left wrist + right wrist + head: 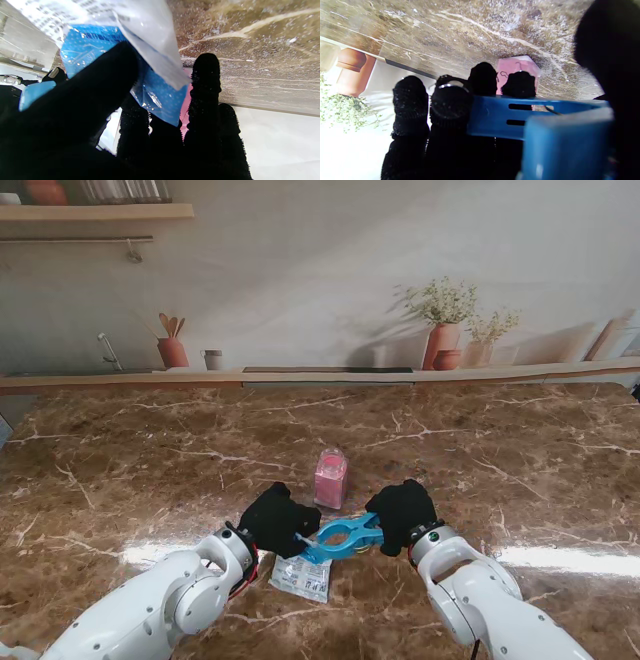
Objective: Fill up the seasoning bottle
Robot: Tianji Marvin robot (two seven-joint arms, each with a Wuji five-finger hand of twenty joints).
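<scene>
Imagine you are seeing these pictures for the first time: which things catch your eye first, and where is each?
Brightest is the blue clip, held by the right robot hand near the table's near-middle. The left robot hand grips a seasoning packet, which hangs down nearer to me. Just beyond both hands stands the pink seasoning bottle on the brown marble table.

Brown marble table [150, 450], printed kitchen backdrop wall [320, 270]: shelf [95, 212], potted plants [445, 320], glare patches
</scene>
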